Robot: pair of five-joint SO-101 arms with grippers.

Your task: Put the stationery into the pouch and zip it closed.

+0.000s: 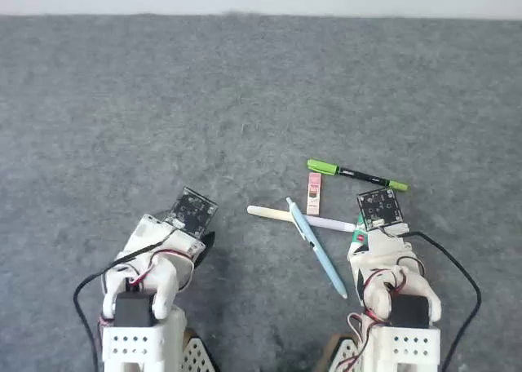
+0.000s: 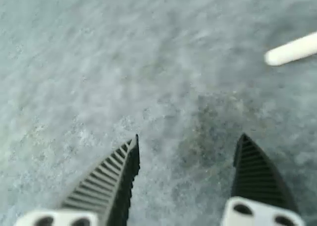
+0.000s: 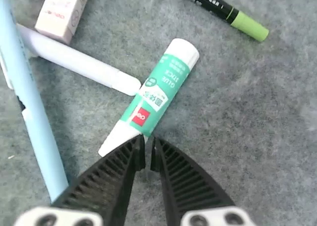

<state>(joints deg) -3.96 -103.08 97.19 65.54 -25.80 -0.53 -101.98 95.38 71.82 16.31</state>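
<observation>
Stationery [image 1: 318, 250] is left loose on the bench [image 1: 163, 103]; right jaws are held clenched at the glue stick [image 3: 158, 92], likely pre-grasp; left jaws released.

one each of blue pen [image 1: 320, 254], white pen [image 1: 269, 214], marker [image 1: 359, 174], glue stick [image 3: 153, 94], pink box [image 1: 313, 192].

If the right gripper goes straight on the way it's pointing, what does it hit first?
Most likely the glue stick, whose white end lies just ahead of the right gripper; its height above the table is unclear.
</observation>
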